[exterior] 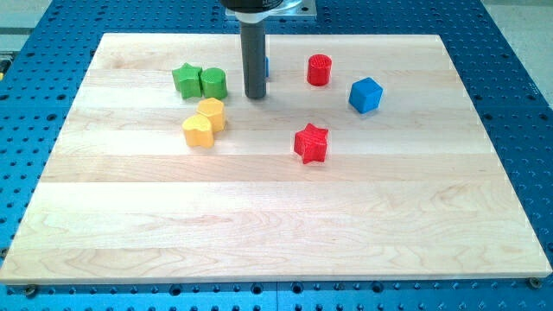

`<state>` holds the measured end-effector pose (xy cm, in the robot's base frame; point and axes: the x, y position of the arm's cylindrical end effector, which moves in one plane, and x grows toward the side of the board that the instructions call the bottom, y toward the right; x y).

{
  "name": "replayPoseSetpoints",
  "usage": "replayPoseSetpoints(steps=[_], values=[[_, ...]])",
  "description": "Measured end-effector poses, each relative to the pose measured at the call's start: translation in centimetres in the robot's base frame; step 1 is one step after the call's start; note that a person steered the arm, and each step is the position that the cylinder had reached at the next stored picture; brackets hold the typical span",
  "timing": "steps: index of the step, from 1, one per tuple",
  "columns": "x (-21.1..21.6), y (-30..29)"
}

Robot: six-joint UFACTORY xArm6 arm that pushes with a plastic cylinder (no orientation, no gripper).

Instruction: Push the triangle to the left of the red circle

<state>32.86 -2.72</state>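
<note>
Planted on the wooden board, my tip: a bare dark rod end, no jaws, nothing grasped. Right behind the rod, peeking out at its right edge, a sliver of a blue block, mostly hidden, shape not readable, so cannot tell whether this is the triangle; no other triangle on show. Just to the view's left of my tip, a rounded green block, near but apart from the rod. Below-left of my tip, a yellow block, rounded or many-sided, touching a yellow heart further below-left. Beyond the green block, touching it on its left, a green star. To the view's right of my tip and slightly higher, the red circle, upright, well apart. Lower right of my tip, a red star. Furthest right, a blue cube.
</note>
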Motion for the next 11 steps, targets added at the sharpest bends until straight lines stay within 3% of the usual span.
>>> replayPoseSetpoints(steps=[2,3,4,5,6,9,11], values=[[-2.8,-3.4],[-6.9,-3.3],[-7.8,-0.1],[-6.6,7.5],[-3.5,7.8],[-5.4,2.7],[-3.3,-0.6]])
